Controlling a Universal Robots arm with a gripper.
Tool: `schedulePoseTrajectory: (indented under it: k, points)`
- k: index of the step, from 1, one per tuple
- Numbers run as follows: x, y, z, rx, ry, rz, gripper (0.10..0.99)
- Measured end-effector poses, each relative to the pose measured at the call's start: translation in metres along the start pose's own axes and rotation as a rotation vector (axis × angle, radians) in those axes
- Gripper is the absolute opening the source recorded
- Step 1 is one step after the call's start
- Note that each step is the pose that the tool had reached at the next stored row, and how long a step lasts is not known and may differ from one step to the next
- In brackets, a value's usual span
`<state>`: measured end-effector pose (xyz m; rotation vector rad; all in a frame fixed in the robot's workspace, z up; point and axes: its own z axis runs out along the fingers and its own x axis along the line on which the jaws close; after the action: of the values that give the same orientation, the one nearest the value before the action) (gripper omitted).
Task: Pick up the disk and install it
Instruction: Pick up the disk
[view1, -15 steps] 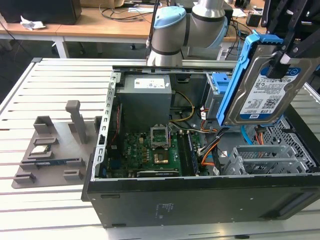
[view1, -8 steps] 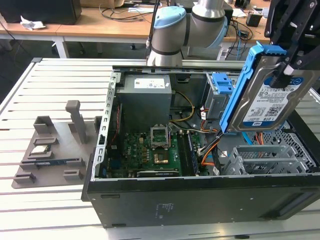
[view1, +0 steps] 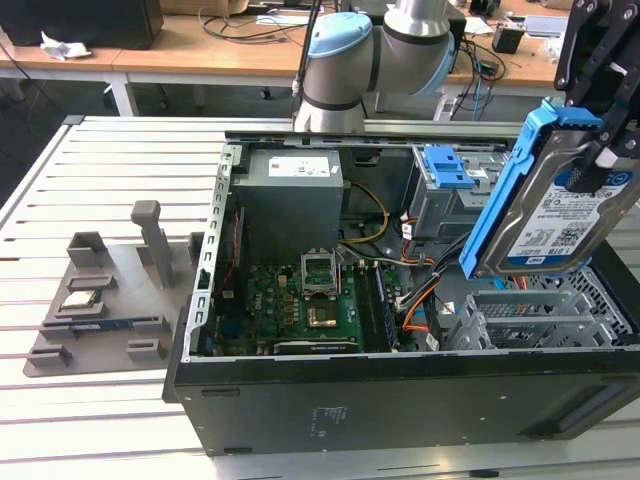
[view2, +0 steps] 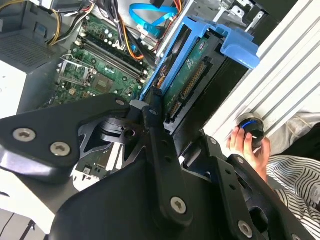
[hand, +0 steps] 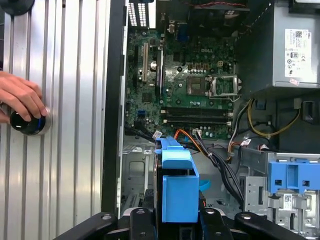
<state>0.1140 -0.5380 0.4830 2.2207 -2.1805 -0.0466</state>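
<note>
Slatted metal counter (view1: 110, 160) carries an open computer case (view1: 400, 405), its motherboard (view1: 300, 300) exposed. Above the case's end at the exterior view's right, the gripper (view1: 603, 150) holds the disk (view1: 560, 215) tilted in the air. Its fingers (view2: 159, 150) are clamped on the disk, apparently across its flat sides. Beside the case, a person's hand (hand: 20, 97) rests on a dark round knob (hand: 27, 124).

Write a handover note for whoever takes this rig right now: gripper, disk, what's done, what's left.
The gripper is shut on the disk, held tilted above the open computer case, at the exterior view's right.
Done: disk picked up.
Left: disk not yet installed in the case.
Note: a person's hand rests on a round knob beside the case.
</note>
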Motion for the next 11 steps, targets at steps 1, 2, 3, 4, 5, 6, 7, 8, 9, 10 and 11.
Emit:
schedulePoseTrajectory:
  k: [1,2,3,4,5,6,7,8,9,10,11]
  points:
    - [0.0002,-0.0012,0.0004,0.000,-0.0001,0.000,0.365]
    - [0.0003,-0.0033,0.0008,0.000,0.0007,0.000,0.365]
    - [0.0004,-0.0039,0.0011,0.000,0.0007,0.000,0.365]
    - [0.0004,-0.0044,0.0013,0.000,0.0007,0.000,0.365]
    - [0.0005,-0.0051,0.0018,0.000,0.0006,0.000,0.365]
    - [0.0006,-0.0053,0.0022,0.000,0.0006,0.000,0.365]
    - [0.0006,-0.0055,0.0027,0.000,0.0006,0.000,0.365]
    - [0.0007,-0.0057,0.0031,0.000,0.0006,0.000,0.365]
    - [0.0007,-0.0059,0.0034,0.000,0.0006,0.000,0.365]
    - [0.0008,-0.0060,0.0037,0.000,0.0006,0.000,0.365]
    - [0.0008,-0.0060,0.0040,0.000,0.0005,0.000,0.365]
